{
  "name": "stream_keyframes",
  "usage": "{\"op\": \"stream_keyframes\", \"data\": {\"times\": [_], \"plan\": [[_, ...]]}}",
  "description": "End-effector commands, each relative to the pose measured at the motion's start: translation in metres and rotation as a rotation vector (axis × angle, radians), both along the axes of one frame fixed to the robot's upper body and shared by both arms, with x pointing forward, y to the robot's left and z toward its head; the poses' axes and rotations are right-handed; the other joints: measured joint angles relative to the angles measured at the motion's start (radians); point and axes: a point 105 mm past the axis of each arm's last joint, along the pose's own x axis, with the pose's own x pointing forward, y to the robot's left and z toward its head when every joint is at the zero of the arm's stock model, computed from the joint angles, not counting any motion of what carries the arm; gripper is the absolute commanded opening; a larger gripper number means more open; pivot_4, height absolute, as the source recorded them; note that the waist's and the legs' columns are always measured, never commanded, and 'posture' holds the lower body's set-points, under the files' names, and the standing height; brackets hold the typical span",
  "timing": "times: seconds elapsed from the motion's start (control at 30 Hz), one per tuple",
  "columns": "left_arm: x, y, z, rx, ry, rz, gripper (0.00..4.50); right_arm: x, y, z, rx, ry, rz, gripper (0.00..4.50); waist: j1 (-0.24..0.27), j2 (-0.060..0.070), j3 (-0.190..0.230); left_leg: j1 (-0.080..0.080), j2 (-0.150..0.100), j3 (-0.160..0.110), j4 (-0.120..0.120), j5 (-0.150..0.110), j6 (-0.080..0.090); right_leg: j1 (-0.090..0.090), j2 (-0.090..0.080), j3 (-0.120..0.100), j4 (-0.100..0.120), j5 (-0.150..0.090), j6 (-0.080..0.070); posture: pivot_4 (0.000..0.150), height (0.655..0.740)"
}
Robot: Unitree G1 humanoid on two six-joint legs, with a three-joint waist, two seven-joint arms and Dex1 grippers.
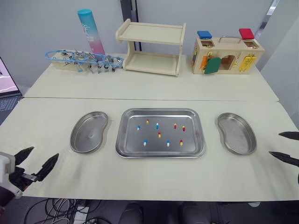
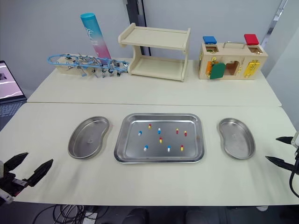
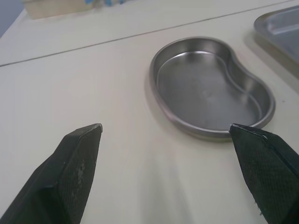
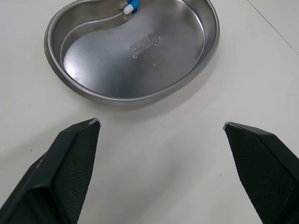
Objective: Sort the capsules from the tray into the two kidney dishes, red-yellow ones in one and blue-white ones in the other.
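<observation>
A steel tray [image 1: 126, 149] lies mid-table with several loose capsules, among them a blue-white capsule [image 1: 157, 125] and a red-yellow capsule [image 1: 159, 135]. The left kidney dish [image 1: 88, 132] holds nothing; it also appears in the left wrist view [image 3: 210, 93]. The right kidney dish [image 1: 237, 133] holds one blue-white capsule [image 4: 131, 6] against its far wall. My left gripper [image 1: 43, 153] hovers open at the table's front left, short of the left dish. My right gripper [image 1: 275, 143] is open at the right edge, just outside the right dish [image 4: 93, 88].
Along the back of the table stand a wooden shelf [image 1: 152, 46], a wooden lock box [image 1: 226, 55], a blue-pink tube [image 1: 91, 31] and a rack of metal instruments [image 1: 84, 59]. A laptop [image 1: 7, 91] sits off the left edge.
</observation>
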Motion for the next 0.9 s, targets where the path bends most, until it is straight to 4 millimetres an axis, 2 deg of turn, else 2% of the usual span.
{"op": "stream_keyframes", "data": {"times": [0.03,0.27,0.47,0.67,0.8,0.9], "plan": [[-0.006,0.015,0.008,0.052,-0.007,0.023,4.5,0.001,-0.003,0.01,-0.026,-0.003,0.004,4.48,-0.001,0.0,0.0,0.0,0.0,0.0,0.0,0.0,0.0,0.0,0.0,0.0,0.0,0.0,0.0,0.15,0.74],[-0.015,0.029,0.009,0.035,0.002,0.025,4.5,-0.001,-0.011,0.008,0.019,0.034,-0.055,4.48,-0.001,0.0,0.0,0.0,0.0,0.0,0.0,0.0,0.0,0.0,0.0,0.0,0.0,0.0,0.0,0.15,0.74],[-0.021,0.04,0.005,0.061,0.028,0.046,4.5,-0.002,-0.016,0.007,-0.015,0.023,-0.06,4.48,-0.001,0.0,0.0,0.0,0.0,0.0,0.0,0.0,0.0,0.0,0.0,0.0,0.0,0.0,0.0,0.15,0.74],[-0.015,0.0,0.002,0.027,0.056,-0.157,4.5,0.003,-0.011,0.011,-0.024,-0.014,-0.03,4.48,-0.006,0.0,0.0,0.0,0.0,0.0,0.0,0.0,0.0,0.0,0.0,0.0,0.0,0.0,0.0,0.15,0.74],[-0.008,-0.042,-0.001,-0.015,0.046,-0.318,4.5,0.008,-0.007,0.015,-0.026,-0.027,-0.006,4.48,-0.006,0.0,0.0,0.0,0.0,0.001,0.0,0.0,0.0,0.0,0.0,0.0,0.0,0.0,0.0,0.15,0.74],[-0.008,-0.084,-0.005,-0.045,0.047,-0.491,4.5,0.012,0.004,0.022,-0.02,-0.043,0.037,4.48,-0.006,0.0,0.0,0.0,0.0,0.001,0.0,0.0,0.0,0.0,0.0,0.0,0.0,0.0,0.0,0.15,0.74]]}}
